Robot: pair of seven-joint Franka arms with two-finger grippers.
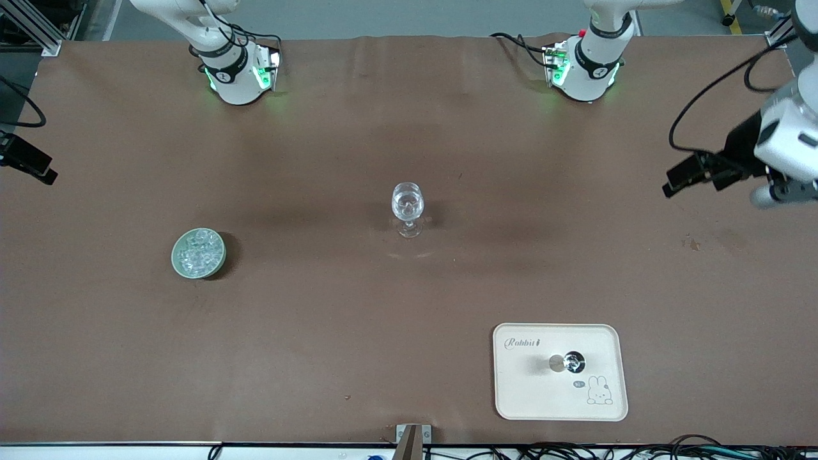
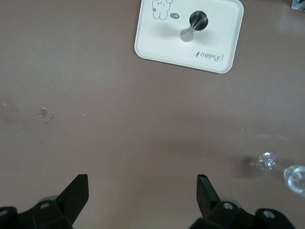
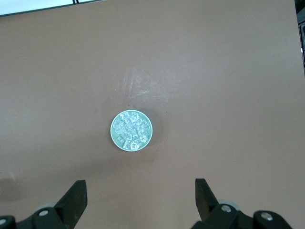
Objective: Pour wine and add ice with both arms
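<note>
Both the left claw (image 2: pixel 143 193) and the right claw (image 3: pixel 140 191) are hanging released above the bench (image 1: pixel 319 332), while the wine glass (image 1: pixel 408 207) is standing mid-bench, the ice bowl (image 1: pixel 199 253) at its eight o'clock and the jigger (image 1: pixel 569 362) on the tray (image 1: pixel 511 396) at five, fitting start or finish.

1. A brown table (image 1: pixel 358 332) carries everything.
2. A wine glass (image 1: pixel 408 208) stands upright near its middle.
3. A green bowl (image 1: pixel 199 253) of ice sits toward the right arm's end.
4. A cream tray (image 1: pixel 543 396) lies nearest the front camera, toward the left arm's end.
</note>
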